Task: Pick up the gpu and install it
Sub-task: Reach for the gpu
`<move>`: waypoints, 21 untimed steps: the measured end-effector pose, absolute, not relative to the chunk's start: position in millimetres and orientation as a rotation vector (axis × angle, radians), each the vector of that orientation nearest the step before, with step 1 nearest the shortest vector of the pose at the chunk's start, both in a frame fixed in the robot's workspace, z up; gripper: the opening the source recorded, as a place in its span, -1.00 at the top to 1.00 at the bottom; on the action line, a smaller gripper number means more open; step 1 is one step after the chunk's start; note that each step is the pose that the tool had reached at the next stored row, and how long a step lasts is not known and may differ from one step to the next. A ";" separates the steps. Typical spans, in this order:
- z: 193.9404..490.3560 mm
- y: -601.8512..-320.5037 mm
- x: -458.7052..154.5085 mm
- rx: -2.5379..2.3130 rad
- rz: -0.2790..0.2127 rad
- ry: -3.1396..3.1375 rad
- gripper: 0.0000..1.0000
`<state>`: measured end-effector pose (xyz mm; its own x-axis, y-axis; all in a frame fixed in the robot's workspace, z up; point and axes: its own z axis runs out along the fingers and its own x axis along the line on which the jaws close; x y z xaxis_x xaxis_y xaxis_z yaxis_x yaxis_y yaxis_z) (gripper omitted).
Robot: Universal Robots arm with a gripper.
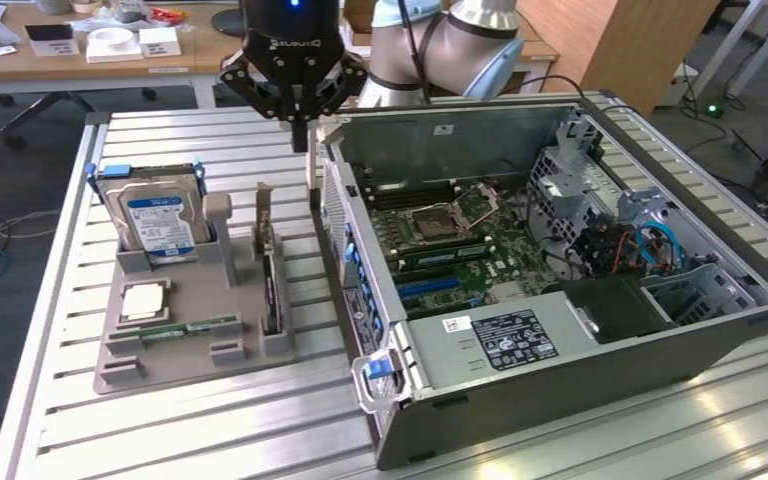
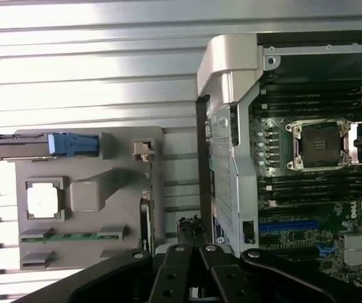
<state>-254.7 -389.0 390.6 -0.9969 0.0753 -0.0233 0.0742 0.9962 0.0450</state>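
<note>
Pincer (image 1: 300, 138) (image 2: 191, 245): closed, empty, above the worktop, between the grey holder and the open case.
Gpu (image 1: 272, 285) (image 2: 144, 221): standing on edge in a grey holder (image 1: 177, 355), beside the open case (image 1: 558, 400), apart from the pincer.

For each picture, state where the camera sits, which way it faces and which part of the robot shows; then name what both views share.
Exterior view: off the arm, raised, looking down at the table, grey holder and open computer case; the arm and gripper show.
Wrist view: on the wrist, facing straight down over the computer case's edge; the gripper shows.
Shared: grey holder, computer case, hard drive, gpu standing in the grey holder.
</note>
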 end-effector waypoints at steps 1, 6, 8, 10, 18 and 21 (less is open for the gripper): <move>390.4 -388.6 -257.8 0.117 0.069 3.114 0.79; 389.8 -386.9 -272.5 0.117 0.069 3.114 0.79; 389.5 -386.4 -277.6 0.117 0.069 3.114 0.79; 389.2 -385.8 -282.6 0.117 0.069 3.114 0.79; 387.9 -384.3 -299.8 0.117 0.069 3.114 0.79; 387.6 -384.2 -303.3 0.117 0.069 3.114 0.79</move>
<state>-303.3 -384.2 387.6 -0.9969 0.0757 -0.0233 0.0746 0.9962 0.0451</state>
